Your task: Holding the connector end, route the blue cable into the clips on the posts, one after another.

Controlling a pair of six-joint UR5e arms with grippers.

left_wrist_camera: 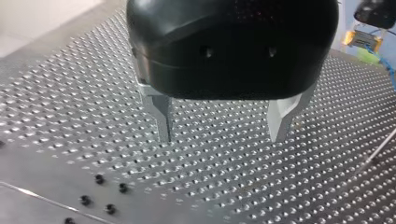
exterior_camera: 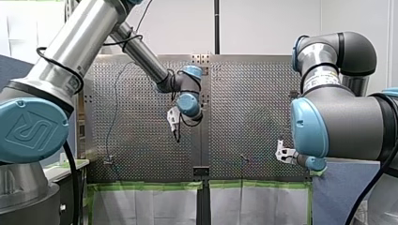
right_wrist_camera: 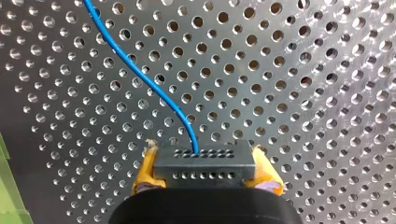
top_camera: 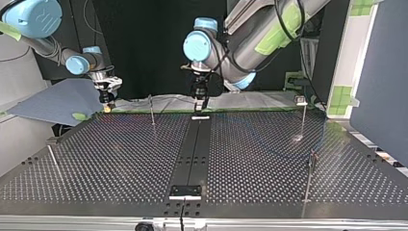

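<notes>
Right gripper (right_wrist_camera: 205, 173) clamped on connector (right_wrist_camera: 204, 161), yellow pads (right_wrist_camera: 144, 171) on both its sides. Blue cable (right_wrist_camera: 140, 76) leaves connector ahead of fingers. Cable likely thin, light, floppy; rigid connector is best hold. Left gripper (left_wrist_camera: 220, 137) wide apart, empty.

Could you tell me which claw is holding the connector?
My right claw, yellow pads shut on the dark connector trailing the blue cable; my left claw is open and empty.

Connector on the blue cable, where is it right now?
In the right wrist view the connector is clamped between the yellow pads of my right gripper, in front of the perforated panel, with the blue cable leading out of it.
</notes>
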